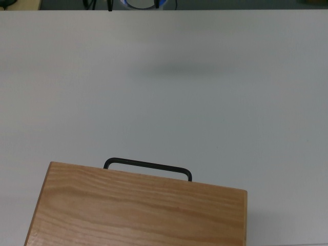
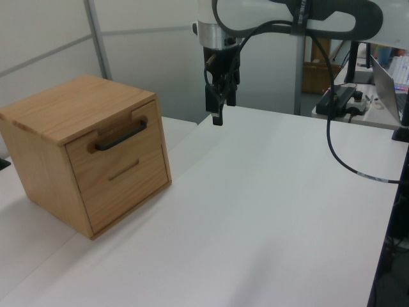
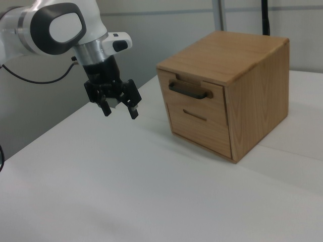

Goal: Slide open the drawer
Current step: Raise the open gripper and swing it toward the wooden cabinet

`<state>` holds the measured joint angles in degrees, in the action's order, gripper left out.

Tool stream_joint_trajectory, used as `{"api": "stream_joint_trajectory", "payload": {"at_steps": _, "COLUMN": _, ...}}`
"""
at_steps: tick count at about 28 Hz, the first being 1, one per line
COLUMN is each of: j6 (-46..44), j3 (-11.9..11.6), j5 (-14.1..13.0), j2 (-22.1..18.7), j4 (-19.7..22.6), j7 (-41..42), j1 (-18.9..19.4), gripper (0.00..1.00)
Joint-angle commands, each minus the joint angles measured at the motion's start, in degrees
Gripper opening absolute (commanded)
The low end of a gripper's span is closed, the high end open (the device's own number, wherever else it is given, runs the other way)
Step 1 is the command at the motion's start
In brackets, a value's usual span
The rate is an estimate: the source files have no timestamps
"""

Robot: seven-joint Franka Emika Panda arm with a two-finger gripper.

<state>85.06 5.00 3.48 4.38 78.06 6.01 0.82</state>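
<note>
The drawer (image 2: 128, 150) (image 3: 192, 101) is the upper front of a grained wooden box (image 1: 138, 210) (image 2: 70, 105) (image 3: 257, 85) and sits flush, shut. Its thin black bar handle (image 1: 147, 166) (image 2: 121, 135) (image 3: 187, 91) sticks out from the front. My gripper (image 2: 217, 115) (image 3: 120, 112) hangs in the air above the white table (image 1: 164, 102), well clear of the handle and off to the right view's left. It is open and points downward, with nothing between the fingers. The top view does not show it.
A black cable (image 2: 339, 160) loops down from the arm over the table's far side in the left view. Beyond the table lie a power strip (image 2: 339, 99) and a laptop (image 2: 390, 83). A grooved lower panel (image 3: 194, 116) sits under the drawer.
</note>
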Motion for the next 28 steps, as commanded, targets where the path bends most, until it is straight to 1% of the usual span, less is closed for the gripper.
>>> {"api": "stream_joint_trajectory", "payload": {"at_steps": 1, "j6": 0.89, "j3": -0.08, "j5": 0.3, "j2": -0.43, "j4": -0.02, "j7": -0.73, "j1": 0.06, "gripper": 1.0}}
{"api": "stream_joint_trajectory", "payload": {"at_steps": 6, "j6": 0.98, "j3": -0.26, "j5": 0.56, "j2": -0.34, "j4": -0.1, "j7": -2.93, "j1": 0.06, "gripper": 1.0}}
{"api": "stream_joint_trajectory", "payload": {"at_steps": 11, "j6": 0.98, "j3": -0.52, "j5": 0.91, "j2": -0.51, "j4": -0.1, "j7": -8.63, "j1": -0.11, "gripper": 1.0}}
{"api": "stream_joint_trajectory", "payload": {"at_steps": 12, "j6": 0.72, "j3": -0.69, "j5": 1.08, "j2": -1.04, "j4": -0.1, "j7": -11.35, "j1": -0.29, "gripper": 1.0}}
{"api": "stream_joint_trajectory", "payload": {"at_steps": 14, "j6": 0.46, "j3": -0.78, "j5": 1.61, "j2": -1.31, "j4": -0.1, "j7": -14.0, "j1": -0.38, "gripper": 1.0}}
{"api": "stream_joint_trajectory", "payload": {"at_steps": 16, "j6": 0.54, "j3": -0.78, "j5": 2.66, "j2": -2.44, "j4": -0.02, "j7": -16.63, "j1": -0.38, "gripper": 1.0}}
{"api": "stream_joint_trajectory", "payload": {"at_steps": 18, "j6": 0.54, "j3": -0.78, "j5": 3.8, "j2": -5.33, "j4": 0.68, "j7": -20.75, "j1": -0.64, "gripper": 1.0}}
{"api": "stream_joint_trajectory", "payload": {"at_steps": 19, "j6": 0.54, "j3": -0.78, "j5": 3.81, "j2": -6.05, "j4": 1.21, "j7": -21.91, "j1": -0.99, "gripper": 1.0}}
{"api": "stream_joint_trajectory", "payload": {"at_steps": 21, "j6": 0.63, "j3": -0.7, "j5": 3.72, "j2": -8.5, "j4": 3.49, "j7": -24.54, "j1": -1.78, "gripper": 1.0}}
{"api": "stream_joint_trajectory", "payload": {"at_steps": 23, "j6": 0.89, "j3": -0.61, "j5": 3.63, "j2": -11.4, "j4": 6.65, "j7": -27.53, "j1": -2.22, "gripper": 1.0}}
{"api": "stream_joint_trajectory", "payload": {"at_steps": 24, "j6": 1.07, "j3": -0.52, "j5": 3.81, "j2": -14.02, "j4": 10.06, "j7": -30.24, "j1": -2.31, "gripper": 1.0}}
{"api": "stream_joint_trajectory", "payload": {"at_steps": 28, "j6": 1.24, "j3": -0.52, "j5": 3.81, "j2": -20.19, "j4": 16.84, "j7": -34.65, "j1": -2.22, "gripper": 1.0}}
